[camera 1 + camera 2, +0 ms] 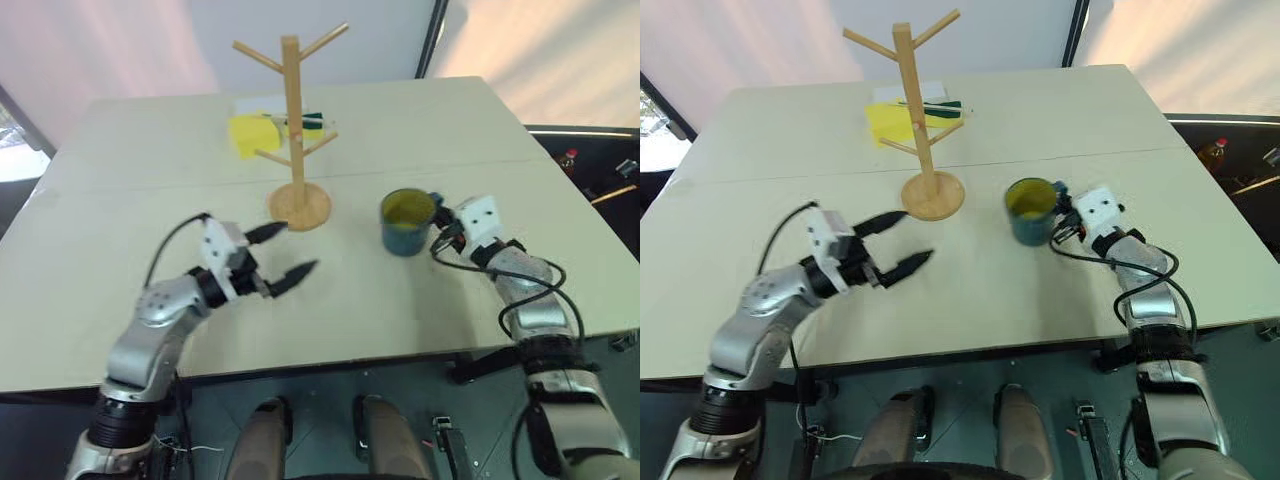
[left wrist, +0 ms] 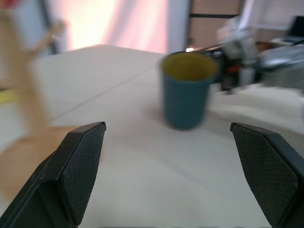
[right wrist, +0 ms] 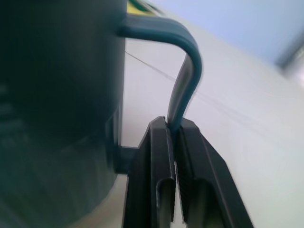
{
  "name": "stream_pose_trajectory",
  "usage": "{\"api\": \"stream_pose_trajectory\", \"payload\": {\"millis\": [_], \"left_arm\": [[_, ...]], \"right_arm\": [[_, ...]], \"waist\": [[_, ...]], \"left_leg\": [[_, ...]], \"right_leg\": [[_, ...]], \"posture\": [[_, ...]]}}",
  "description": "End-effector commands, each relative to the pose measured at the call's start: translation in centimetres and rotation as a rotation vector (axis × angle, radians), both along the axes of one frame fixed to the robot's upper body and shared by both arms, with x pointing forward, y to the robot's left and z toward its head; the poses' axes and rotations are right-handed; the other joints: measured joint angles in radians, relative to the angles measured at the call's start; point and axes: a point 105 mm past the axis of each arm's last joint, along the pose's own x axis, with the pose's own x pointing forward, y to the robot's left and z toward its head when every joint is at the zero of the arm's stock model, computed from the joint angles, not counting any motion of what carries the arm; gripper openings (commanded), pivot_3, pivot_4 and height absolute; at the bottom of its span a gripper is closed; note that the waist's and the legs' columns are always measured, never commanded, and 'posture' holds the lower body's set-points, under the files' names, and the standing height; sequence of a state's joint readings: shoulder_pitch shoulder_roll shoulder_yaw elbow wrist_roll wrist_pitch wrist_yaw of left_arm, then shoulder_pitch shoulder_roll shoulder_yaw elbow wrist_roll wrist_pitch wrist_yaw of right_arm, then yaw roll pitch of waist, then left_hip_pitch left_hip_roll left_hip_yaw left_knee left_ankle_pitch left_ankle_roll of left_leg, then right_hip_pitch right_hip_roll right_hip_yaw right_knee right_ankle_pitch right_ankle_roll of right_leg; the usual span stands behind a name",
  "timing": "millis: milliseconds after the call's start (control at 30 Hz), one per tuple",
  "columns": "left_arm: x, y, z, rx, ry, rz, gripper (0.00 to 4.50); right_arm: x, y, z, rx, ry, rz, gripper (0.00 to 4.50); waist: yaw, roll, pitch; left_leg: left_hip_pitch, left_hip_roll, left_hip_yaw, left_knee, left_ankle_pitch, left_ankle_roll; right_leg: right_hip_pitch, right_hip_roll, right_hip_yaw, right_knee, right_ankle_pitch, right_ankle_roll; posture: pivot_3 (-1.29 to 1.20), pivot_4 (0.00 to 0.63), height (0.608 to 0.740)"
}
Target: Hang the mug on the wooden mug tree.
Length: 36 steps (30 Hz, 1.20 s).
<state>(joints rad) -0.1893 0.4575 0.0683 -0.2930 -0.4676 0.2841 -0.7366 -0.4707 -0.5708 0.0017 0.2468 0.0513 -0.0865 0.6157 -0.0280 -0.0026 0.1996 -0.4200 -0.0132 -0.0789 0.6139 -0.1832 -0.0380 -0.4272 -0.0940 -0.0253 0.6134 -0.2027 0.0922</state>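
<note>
**Right claw clamped on mug handle, mug tree close by**

The right claw [image 3: 175,137] was pinched tight on the loop handle of the teal-blue mug [image 1: 406,222], its two black fingers [image 3: 154,161] pressed against either side of the handle's lower curve. The mug stood upright at the claw's tip, on the side toward the other arm, yellow inside showing, over the pale tabletop [image 1: 420,310]; whether its base touched the surface could not be told. The wooden mug tree [image 1: 293,130] stood upright on its round disc base just beyond the mug from that claw, apart from it, every peg bare. The left claw [image 1: 283,252] was spread wide and held nothing; it hung low over the tabletop, the tree's base near its upper fingertip and the mug well apart ahead of it. Beyond the tree from both claws lay a yellow sheet [image 1: 250,133] with a dark green item [image 1: 933,103] on it.
</note>
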Motion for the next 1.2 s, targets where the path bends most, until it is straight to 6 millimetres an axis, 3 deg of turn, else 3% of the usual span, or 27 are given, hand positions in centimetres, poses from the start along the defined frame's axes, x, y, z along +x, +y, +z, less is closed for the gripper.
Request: {"api": "stream_pose_trajectory", "payload": {"millis": [33,100,333,533,1200], "left_arm": [[0.8,3.1,0.9,0.004,-0.067,0.114,4.5],[1.2,4.4,1.1,0.008,-0.082,0.159,4.5],[1.7,6.2,2.0,0.003,-0.137,0.228,4.5],[1.7,6.9,2.2,0.005,-0.15,0.255,4.5],[0.5,6.5,5.6,-0.065,-0.188,0.152,4.5]], "right_arm": [[-1.4,5.1,5.0,-0.122,-0.104,0.178,0.05],[-1.6,7.1,6.6,-0.184,-0.121,0.202,0.05],[-0.5,12.2,11.1,-0.315,-0.237,0.059,0.05],[0.0,14.1,13.2,-0.287,-0.228,-0.016,0.05],[1.1,16.7,12.4,-0.328,-0.168,0.005,0.05]], "waist": [[0.004,0.0,0.0],[0.006,0.0,0.0],[0.017,-0.001,-0.001],[0.017,-0.001,-0.001],[0.007,-0.001,0.0]], "left_leg": [[0.0,0.001,0.0,0.0,0.0,0.0],[0.0,0.003,0.0,0.001,0.0,0.0],[-0.006,0.005,0.0,0.001,0.0,-0.001],[-0.008,0.005,0.001,-0.001,0.0,-0.001],[-0.007,0.008,0.001,-0.001,0.0,-0.001]], "right_leg": [[0.0,0.001,0.0,0.0,0.0,0.0],[0.0,0.002,0.0,-0.001,0.001,-0.003],[-0.005,0.003,-0.002,-0.002,0.002,-0.004],[-0.007,0.003,-0.002,-0.002,0.004,-0.007],[-0.008,0.006,-0.002,-0.001,0.005,-0.008]], "posture": [[0.0,0.15,0.74],[0.0,0.15,0.74],[0.0,0.15,0.74],[0.0,0.15,0.74],[0.0,0.15,0.74]]}}
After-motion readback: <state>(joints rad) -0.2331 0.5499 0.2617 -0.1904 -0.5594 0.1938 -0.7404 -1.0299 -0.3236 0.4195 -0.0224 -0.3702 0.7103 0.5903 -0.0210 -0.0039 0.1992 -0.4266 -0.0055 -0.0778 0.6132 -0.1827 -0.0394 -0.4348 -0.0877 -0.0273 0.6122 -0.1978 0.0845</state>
